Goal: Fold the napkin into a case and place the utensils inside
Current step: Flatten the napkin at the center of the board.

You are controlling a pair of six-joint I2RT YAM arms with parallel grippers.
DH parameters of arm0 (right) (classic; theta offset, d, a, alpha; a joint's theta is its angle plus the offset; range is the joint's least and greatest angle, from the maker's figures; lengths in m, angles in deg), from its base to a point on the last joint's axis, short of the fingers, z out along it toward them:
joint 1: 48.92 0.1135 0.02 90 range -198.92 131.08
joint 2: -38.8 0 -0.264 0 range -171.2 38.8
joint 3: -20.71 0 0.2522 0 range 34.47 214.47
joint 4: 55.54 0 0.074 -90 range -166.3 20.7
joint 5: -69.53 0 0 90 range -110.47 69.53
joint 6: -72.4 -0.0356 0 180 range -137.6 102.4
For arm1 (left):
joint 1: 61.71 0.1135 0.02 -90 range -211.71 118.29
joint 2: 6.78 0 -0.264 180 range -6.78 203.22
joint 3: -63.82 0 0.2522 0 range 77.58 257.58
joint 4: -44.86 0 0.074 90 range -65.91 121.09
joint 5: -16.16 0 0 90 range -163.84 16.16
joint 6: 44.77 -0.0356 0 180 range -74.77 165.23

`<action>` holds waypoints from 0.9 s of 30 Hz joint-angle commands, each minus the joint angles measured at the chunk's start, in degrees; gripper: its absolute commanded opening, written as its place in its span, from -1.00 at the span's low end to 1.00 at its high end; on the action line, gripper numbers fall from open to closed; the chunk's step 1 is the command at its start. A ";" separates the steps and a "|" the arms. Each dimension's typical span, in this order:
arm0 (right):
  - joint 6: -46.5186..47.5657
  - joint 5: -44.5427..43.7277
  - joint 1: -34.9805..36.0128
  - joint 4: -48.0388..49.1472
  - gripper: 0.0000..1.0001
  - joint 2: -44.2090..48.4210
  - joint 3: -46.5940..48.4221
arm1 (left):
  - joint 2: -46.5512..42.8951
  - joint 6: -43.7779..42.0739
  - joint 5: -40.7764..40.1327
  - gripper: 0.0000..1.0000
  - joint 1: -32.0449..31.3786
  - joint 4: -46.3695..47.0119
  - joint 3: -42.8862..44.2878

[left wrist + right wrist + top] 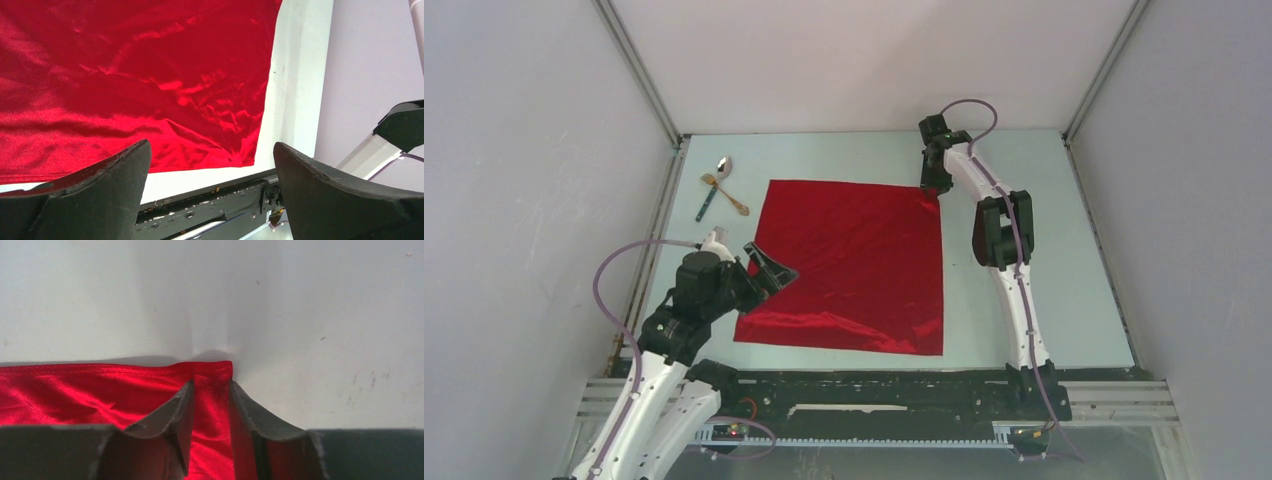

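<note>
The red napkin [854, 265] lies spread flat and square on the pale table, creased near its front edge [125, 75]. My right gripper [932, 185] is down at the napkin's far right corner. In the right wrist view its fingers straddle that corner [212, 384] with a narrow gap, and red cloth [90, 390] lies bunched between them. My left gripper [769, 268] hovers wide open over the napkin's left edge, with nothing between its fingers [211, 145]. The utensils sit at the far left off the cloth: a teal-handled silver spoon [723, 166] and a gold fork [726, 195].
A black base rail [874, 390] runs along the table's near edge, just past the napkin's front hem [215, 205]. Grey walls with aluminium frame posts [639, 70] close in the left, back and right sides.
</note>
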 commanded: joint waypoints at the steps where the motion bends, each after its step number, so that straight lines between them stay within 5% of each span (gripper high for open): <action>1: -2.26 -3.20 -1.70 -6.83 -0.32 -2.09 0.87 | 0.26 -1.11 -0.37 1.00 -0.24 0.56 2.39; 4: -3.61 -3.41 -2.99 -6.81 -0.61 -1.19 0.38 | 0.98 -1.41 -0.21 1.00 -0.23 0.73 2.65; 9: -2.97 -1.62 -5.83 -4.58 -0.83 0.90 -0.46 | 1.95 -1.68 0.29 1.00 -0.19 1.19 2.84; 20: 7.09 3.37 -8.61 3.76 -0.87 0.73 5.32 | 3.44 -1.99 1.96 1.00 -0.19 1.34 2.02; 22: 8.72 3.25 -8.89 5.38 -0.65 0.27 7.16 | 4.42 -1.90 2.47 1.00 -0.19 1.90 1.88; 23: 9.63 2.59 -8.80 5.84 -0.25 0.29 7.84 | 5.01 -1.90 2.59 1.00 -0.23 2.25 1.79; 25: 10.18 -0.88 -8.19 3.47 0.22 0.64 10.07 | 6.26 -2.17 2.49 1.00 -0.32 3.06 1.55; 27: 8.19 -3.67 -7.56 -1.39 0.33 3.40 10.34 | 8.27 -2.34 2.01 1.00 -0.28 4.39 1.08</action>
